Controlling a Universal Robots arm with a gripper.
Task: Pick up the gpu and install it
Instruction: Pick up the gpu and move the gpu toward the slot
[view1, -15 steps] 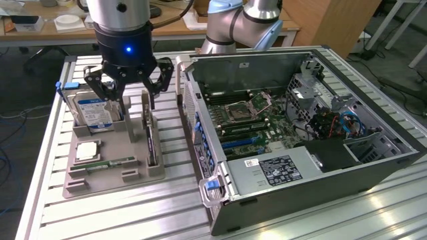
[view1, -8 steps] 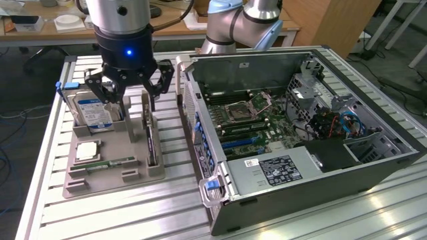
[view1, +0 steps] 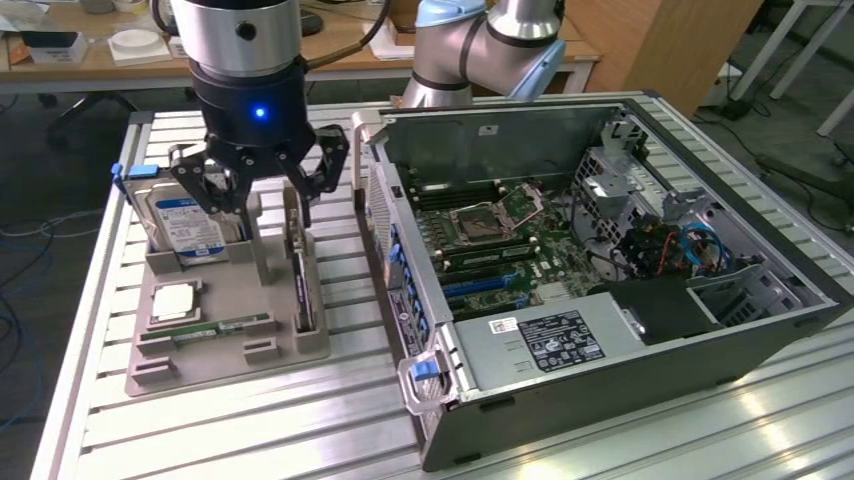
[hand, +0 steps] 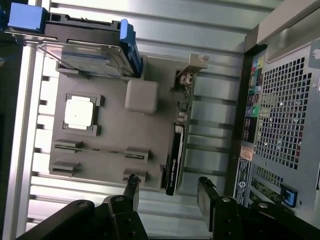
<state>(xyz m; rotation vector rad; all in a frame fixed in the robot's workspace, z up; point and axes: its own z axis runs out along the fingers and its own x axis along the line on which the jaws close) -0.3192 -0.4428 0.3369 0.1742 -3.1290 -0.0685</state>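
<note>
Hangs above the grey tray (view1: 220, 285) with the pincer (view1: 263, 210) spread wide and gripping nothing. Places the gpu (hand: 176, 135) below the pincer, standing on its long edge in a slot along the tray's rim on the case side, with the dark body running lengthwise and the metal bracket at the end nearer the hard drive (view1: 187, 228). Lines up, in the wrist view, with the gap between the two fingertips (hand: 131, 186), one finger toward each flat face of the card, with no contact to be seen. Leaves a narrow strip of slatted table (view1: 267, 420) between the card's outer face and the open computer case (view1: 641, 365), whose perforated wall rises close beside the pincer on that side. Sets a raised block (hand: 141, 96) on the tray just off the card's inner face, toward the bracket end. Stands the hard drive upright in its blue-tabbed carrier on the pincer's other side, close to the outer finger in the exterior view. Puts the processor chip (hand: 80, 112) flat and the narrow memory stick (hand: 100, 149) on edge on the tray, lower than the fingers and apart from them.
</note>
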